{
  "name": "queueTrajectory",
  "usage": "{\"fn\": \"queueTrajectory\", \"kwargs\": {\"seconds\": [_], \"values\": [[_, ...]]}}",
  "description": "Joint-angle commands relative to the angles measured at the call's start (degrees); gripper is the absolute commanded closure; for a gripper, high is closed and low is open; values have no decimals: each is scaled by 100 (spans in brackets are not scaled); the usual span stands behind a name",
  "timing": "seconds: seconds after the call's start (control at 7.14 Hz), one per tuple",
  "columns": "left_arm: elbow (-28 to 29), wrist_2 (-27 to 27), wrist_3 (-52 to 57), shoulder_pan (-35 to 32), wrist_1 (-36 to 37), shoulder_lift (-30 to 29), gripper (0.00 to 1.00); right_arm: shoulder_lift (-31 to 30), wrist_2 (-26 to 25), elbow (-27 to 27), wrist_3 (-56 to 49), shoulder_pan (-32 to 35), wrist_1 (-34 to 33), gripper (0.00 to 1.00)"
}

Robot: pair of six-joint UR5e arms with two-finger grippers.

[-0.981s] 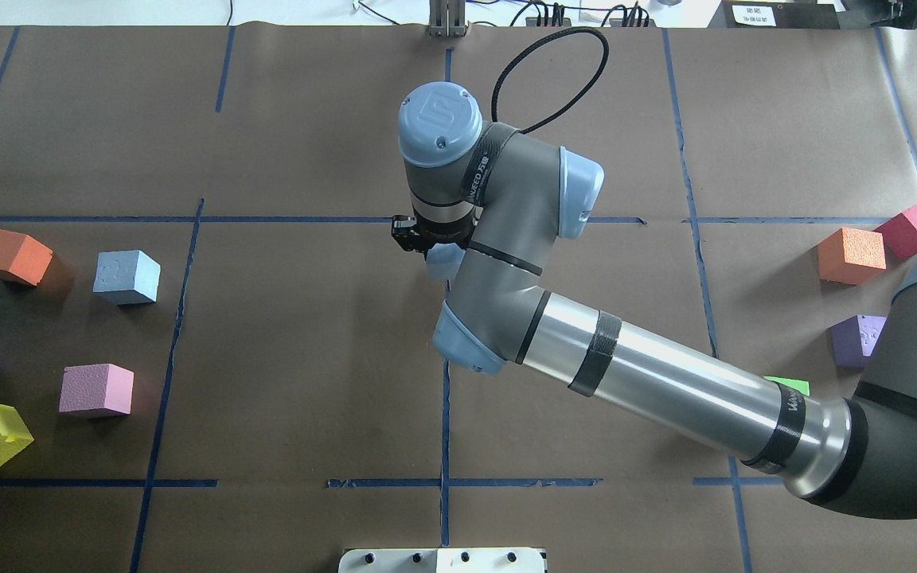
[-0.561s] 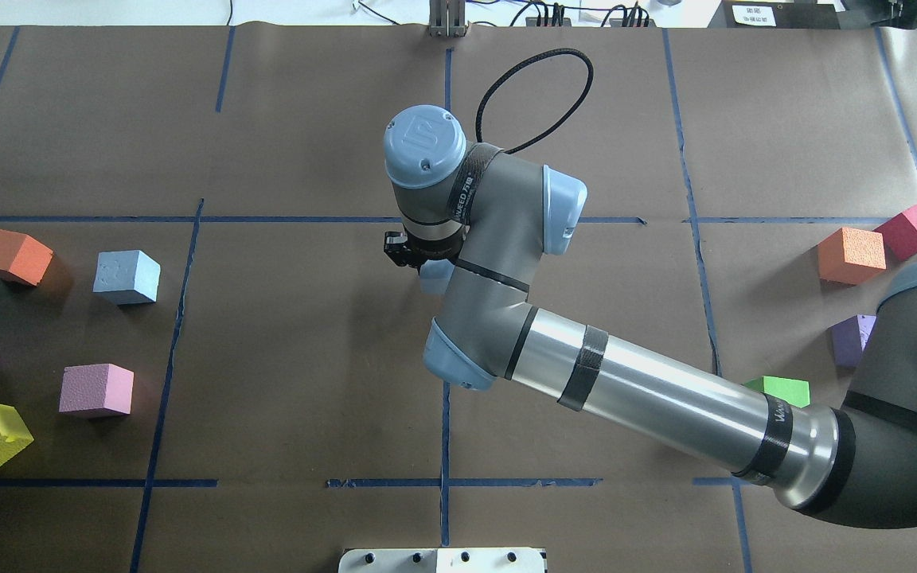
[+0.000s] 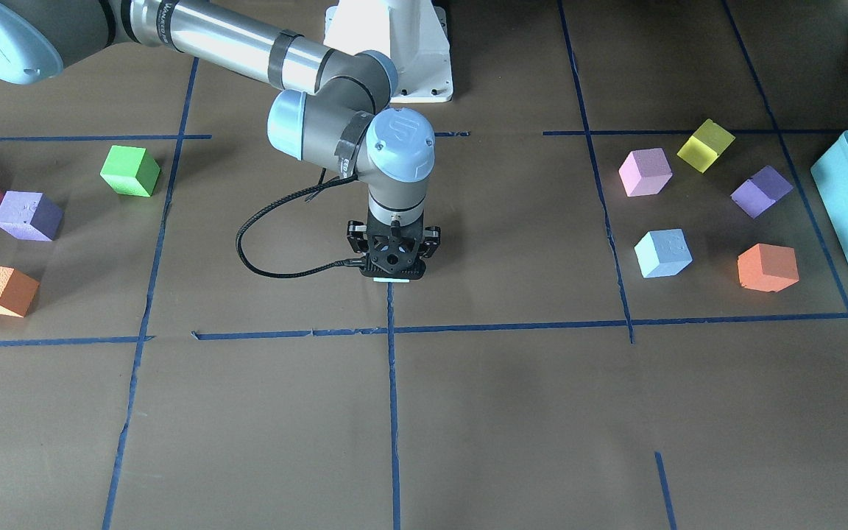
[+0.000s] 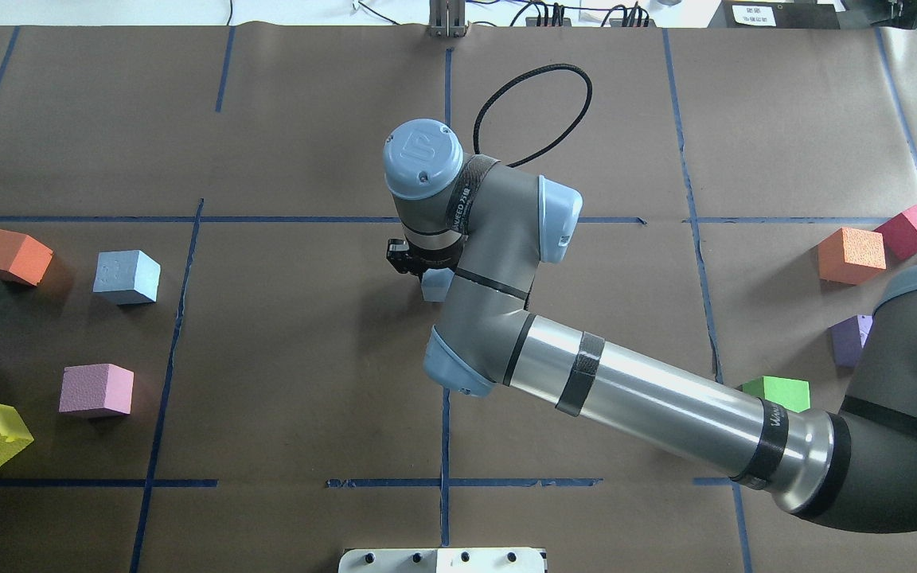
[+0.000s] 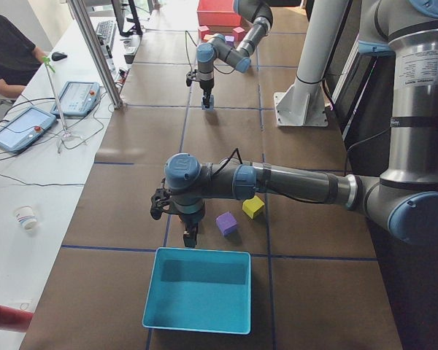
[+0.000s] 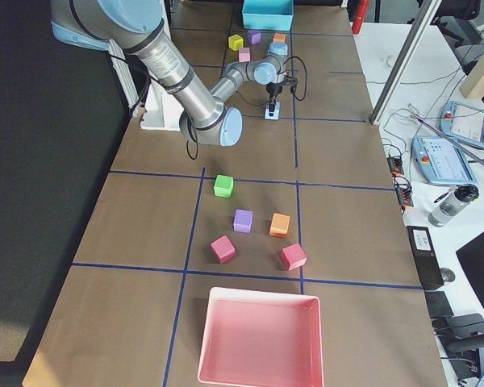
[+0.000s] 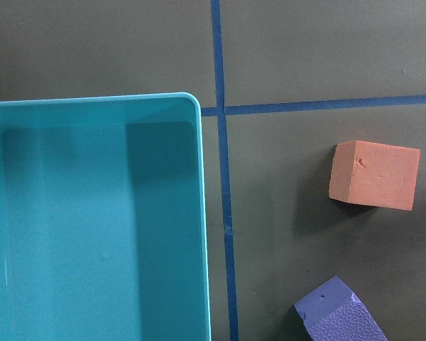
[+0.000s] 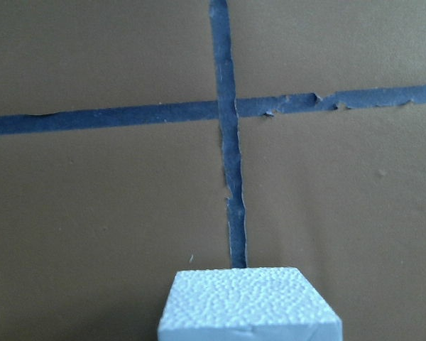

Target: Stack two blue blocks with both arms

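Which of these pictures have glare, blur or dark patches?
Overhead view: a bright glare streak on the silver tube of the right arm. Right wrist view: the blue block is crisp, the tape beyond it slightly soft. Left wrist view: sharp, with shade inside the teal box. Right-side view: its left edge is nearly black.

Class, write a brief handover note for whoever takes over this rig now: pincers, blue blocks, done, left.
Right pincer: releasing first blue block, at the centre tape line.
Left pincer: near the teal box; open or shut unclear.
Second blue block: loose on the left side, beside an orange cube.
Done: one block set down. Left: stack the two.
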Motion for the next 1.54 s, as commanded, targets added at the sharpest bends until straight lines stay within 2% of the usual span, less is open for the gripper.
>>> {"fn": "queueTrajectory", "kwargs": {"seconds": [0.0, 0.28, 0.42, 0.84, 0.98, 1.26, 1.4], "values": [[0, 0, 0, 0, 0, 0, 0, -5, 0, 18, -35, 8, 12, 1], [9, 0, 0, 0, 0, 0, 0, 4, 9, 175, -43, 69, 3, 1], [0, 0, 0, 0, 0, 0, 0, -13, 70, 463, -26, 174, -102, 1], [0, -9, -9, 0, 0, -26, 0, 4, 202, 2289, -35, 438, -1890, 1], [-43, -9, -9, 0, -26, -70, 0, -22, 394, 2825, -43, 639, -2357, 1], [-709, 0, -44, 52, 35, -88, 0, -642, 727, 3976, -907, 1340, -3009, 1], [-1199, 0, -644, 122, 44, -88, 0, -1125, 999, 4260, -1627, 1788, -3020, 1]]}}
